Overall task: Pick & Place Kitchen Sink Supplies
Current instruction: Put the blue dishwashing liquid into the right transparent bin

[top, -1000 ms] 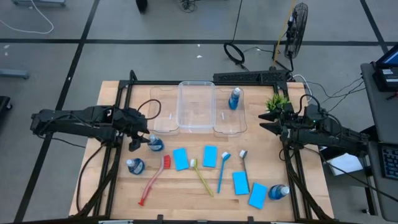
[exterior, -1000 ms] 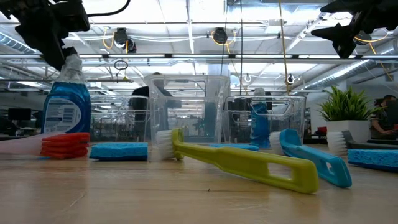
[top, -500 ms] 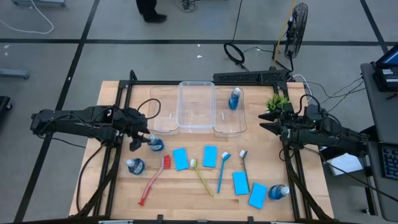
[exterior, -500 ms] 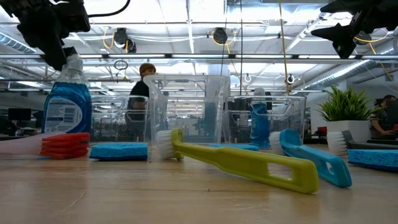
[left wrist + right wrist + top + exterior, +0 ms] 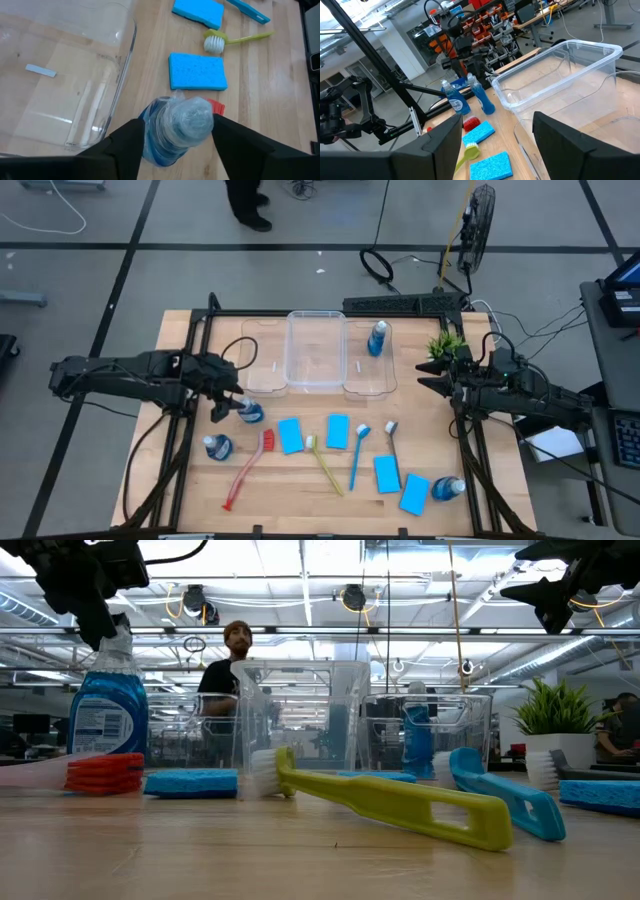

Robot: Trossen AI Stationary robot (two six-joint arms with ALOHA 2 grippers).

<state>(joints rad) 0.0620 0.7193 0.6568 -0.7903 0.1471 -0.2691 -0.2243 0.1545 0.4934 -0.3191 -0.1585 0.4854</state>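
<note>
Blue bottle [image 5: 175, 131]: upright, cap between the left tool's [image 5: 176, 134] parted fingers, apparently ungripped. Left arm nearest. Right tool [image 5: 424, 383]: open, empty, well apart.

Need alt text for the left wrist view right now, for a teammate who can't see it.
The left hand straddles the cap of an upright blue bottle, its dark fingers on either side. A clear bin sits beside it on the wooden table, with two blue sponges and a yellow-green brush beyond.

Two matte-black jointed arms with looping black cables end in the left gripper [image 5: 228, 408] and right gripper [image 5: 424, 376], each with broad, dark, angular fingers [image 5: 125, 150].
</note>
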